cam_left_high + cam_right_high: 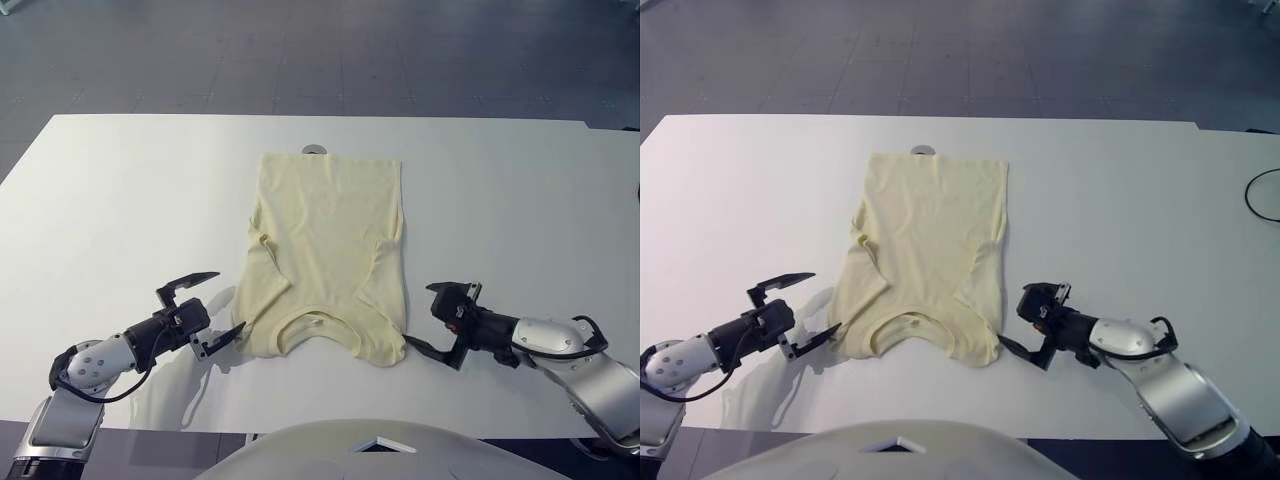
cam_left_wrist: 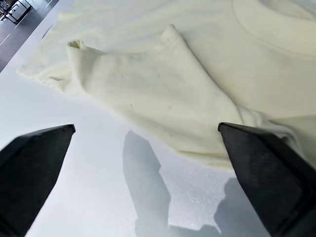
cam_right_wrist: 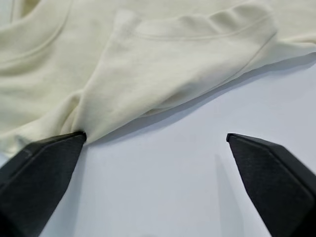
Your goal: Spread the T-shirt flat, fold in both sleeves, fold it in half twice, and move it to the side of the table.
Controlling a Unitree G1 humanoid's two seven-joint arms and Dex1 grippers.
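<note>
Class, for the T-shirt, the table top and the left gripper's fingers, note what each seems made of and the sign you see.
T-shirt: soft matte knit cloth, perhaps cotton; it wrinkles and drapes, with stitched hems. Table top: hard, smooth white board, maybe laminate; it carries crisp shadows. Fingers of the left gripper: matte black, likely plastic; flat, sharp-edged faces.

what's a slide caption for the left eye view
Yellow T-shirt, sleeves folded in, on a white table; both jaws open at its near corners
</note>
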